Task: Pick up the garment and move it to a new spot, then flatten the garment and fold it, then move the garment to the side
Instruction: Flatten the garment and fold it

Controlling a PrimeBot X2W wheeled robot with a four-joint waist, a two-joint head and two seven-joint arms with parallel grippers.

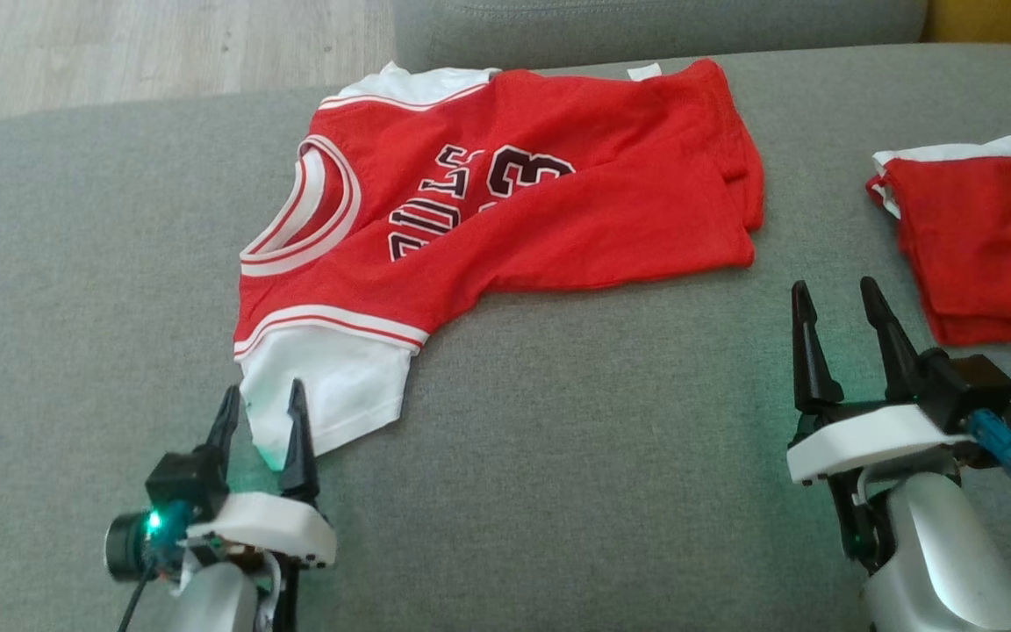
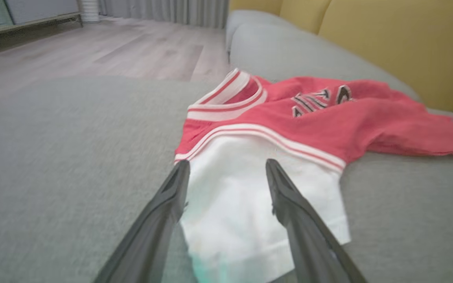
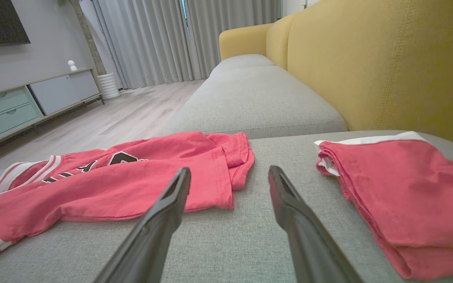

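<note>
A grey sofa seat (image 1: pixel 558 456) takes up most of the head view, with a yellow backrest (image 3: pixel 387 67) behind it and pale wooden floor (image 1: pixel 119 53) off to the robot's left.

The garment (image 1: pixel 576 211), a red jersey with white trim and dark lettering, lies spread sideways across the middle of the seat. Its collar faces the robot's left and its hem the right. The hem end is partly doubled over on itself, and the body shows soft wrinkles.

A second red garment (image 1: pixel 988 254) with a white band sits folded at the far right of the seat, well apart from the jersey.

The jersey's white sleeve (image 1: pixel 330 386) reaches toward the robot at the near left corner.

The left gripper (image 1: pixel 264 391) stands with its jaws spread wide, right at that sleeve. In the left wrist view the two dark fingers (image 2: pixel 163 212) are at the white cloth, one near its left edge and the other over its middle. Whether they press on the fabric or hang just over it cannot be told. Nothing is gripped.

The right gripper (image 1: pixel 835 288) is also spread wide and empty, over bare grey cushion. It points into the gap between the jersey's hem and the folded red piece, near both but touching neither.
</note>
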